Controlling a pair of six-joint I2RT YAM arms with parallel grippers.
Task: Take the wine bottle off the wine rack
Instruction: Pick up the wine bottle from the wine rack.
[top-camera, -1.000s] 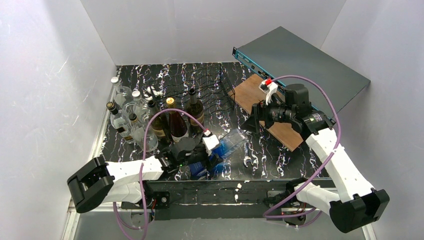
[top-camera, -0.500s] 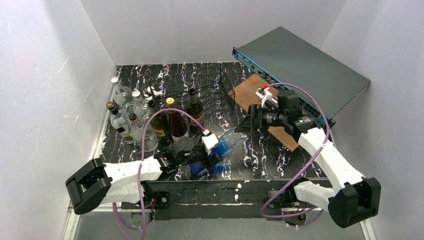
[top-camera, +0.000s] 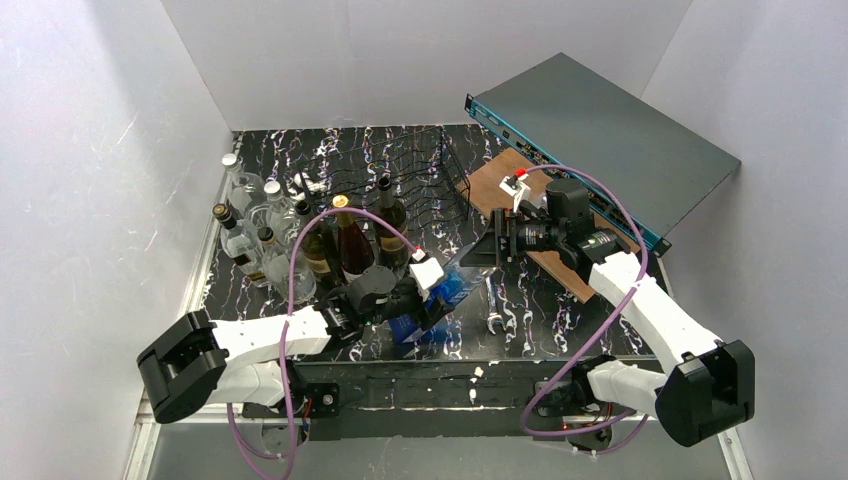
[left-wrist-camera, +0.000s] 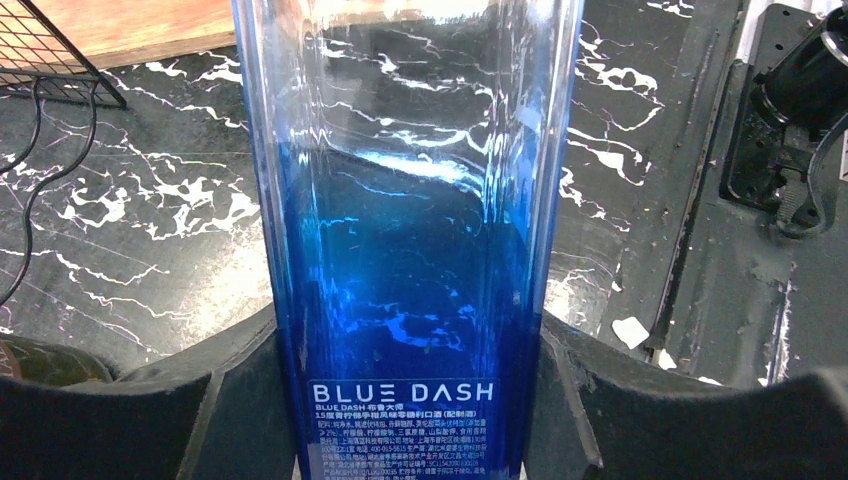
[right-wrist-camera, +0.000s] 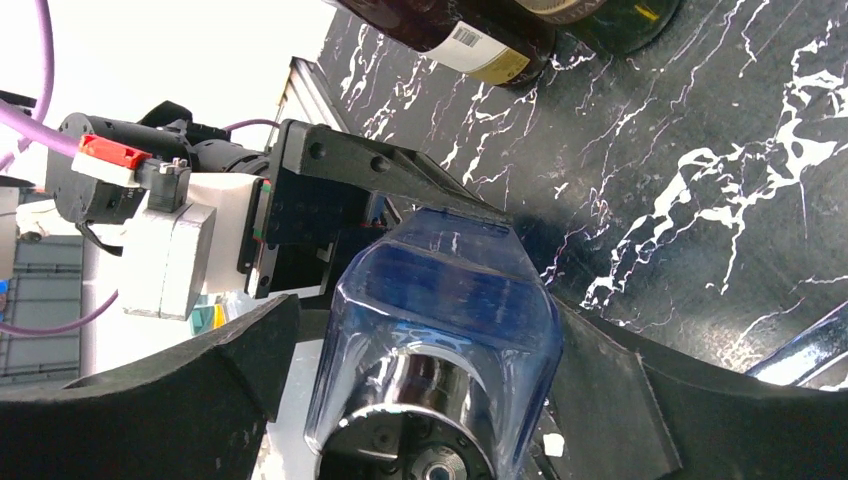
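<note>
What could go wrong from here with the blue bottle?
The left gripper holds the blue bottle alone, on smooth glass; it could slip. The right gripper stands open around the capped end; closing off-centre could knock it loose. The standing bottles are near the left gripper; a swing might topple them.

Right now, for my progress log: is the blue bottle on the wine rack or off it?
Off. The blue bottle is held by the left gripper, apart from the wine rack.

Left hand (top-camera: 422, 302) clamped on wine bottle (top-camera: 456, 282); right hand (top-camera: 496, 245) spread wide, pointing left.
</note>
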